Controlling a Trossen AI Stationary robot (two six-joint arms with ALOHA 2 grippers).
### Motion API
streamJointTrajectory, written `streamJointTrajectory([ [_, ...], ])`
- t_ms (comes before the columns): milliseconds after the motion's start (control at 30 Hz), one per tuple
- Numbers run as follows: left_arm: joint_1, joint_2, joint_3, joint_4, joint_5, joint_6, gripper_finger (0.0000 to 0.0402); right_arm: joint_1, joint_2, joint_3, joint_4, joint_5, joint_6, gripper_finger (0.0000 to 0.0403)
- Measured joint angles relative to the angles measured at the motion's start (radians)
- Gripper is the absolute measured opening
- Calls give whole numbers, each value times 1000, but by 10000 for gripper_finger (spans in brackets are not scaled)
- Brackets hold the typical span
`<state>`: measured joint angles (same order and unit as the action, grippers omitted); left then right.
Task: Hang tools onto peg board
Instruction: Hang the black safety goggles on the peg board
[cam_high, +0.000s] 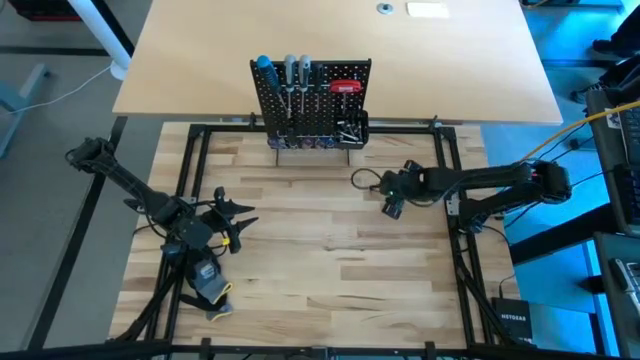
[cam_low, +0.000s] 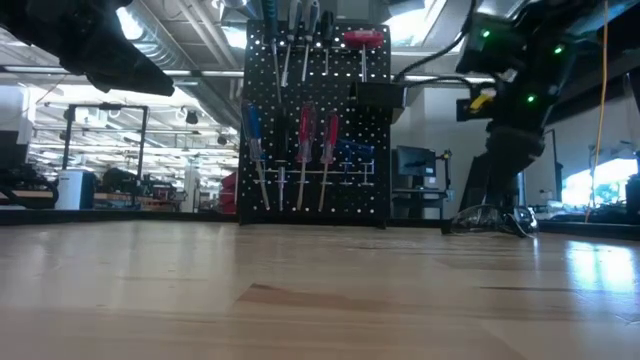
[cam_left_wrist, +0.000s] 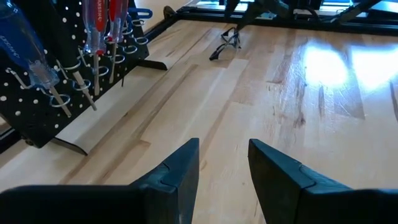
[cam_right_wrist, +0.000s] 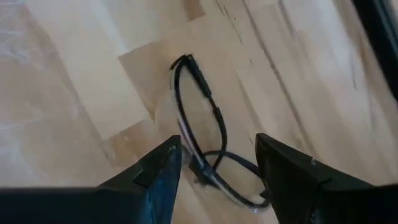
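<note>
High view shows the right gripper (cam_high: 391, 205) nearer, jaws apart, above the safety glasses (cam_right_wrist: 208, 155) near the worktop's (cam_high: 330, 270) far edge; the tools (cam_high: 300, 75) already hang on the peg board (cam_high: 310, 105). Left gripper (cam_high: 240, 220) waits with jaws apart.

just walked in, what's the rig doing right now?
Tools look already hung: screwdrivers sit in the hooks of the peg board at the far edge of the table. Neither gripper holds anything. The right gripper is open, hovering over a pair of safety glasses lying on the table right of the board. The left gripper is open over bare wood at the near left.
</note>
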<state>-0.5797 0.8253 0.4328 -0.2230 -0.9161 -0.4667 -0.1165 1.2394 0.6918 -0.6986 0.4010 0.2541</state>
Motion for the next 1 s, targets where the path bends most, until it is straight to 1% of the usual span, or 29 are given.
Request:
streamJointTrajectory([
  [167,0,0,0,-2,0,-4,127,-89,48,0,43,-134,-99,207],
  [267,-2,0,0,-1,0,-5,127,-115,89,0,45,-143,-129,207],
  [400,-2,0,0,-1,0,-6,127,-141,145,0,47,-203,-154,205],
  [500,-2,0,0,-1,0,-12,127,-148,188,0,47,-215,-155,195],
  [600,-2,0,0,-1,3,-12,127,-147,216,0,53,-218,-155,172],
  [700,-2,0,0,-2,11,-11,127,-146,223,0,80,-220,-154,134],
  [867,-2,0,0,-1,21,-11,127,-141,224,0,77,-222,-153,37],
  [900,-2,0,0,-1,23,-11,127,-132,224,0,77,-224,-154,28],
  [1000,-2,0,0,-1,23,-9,127,-87,222,0,95,-231,-146,30],
])
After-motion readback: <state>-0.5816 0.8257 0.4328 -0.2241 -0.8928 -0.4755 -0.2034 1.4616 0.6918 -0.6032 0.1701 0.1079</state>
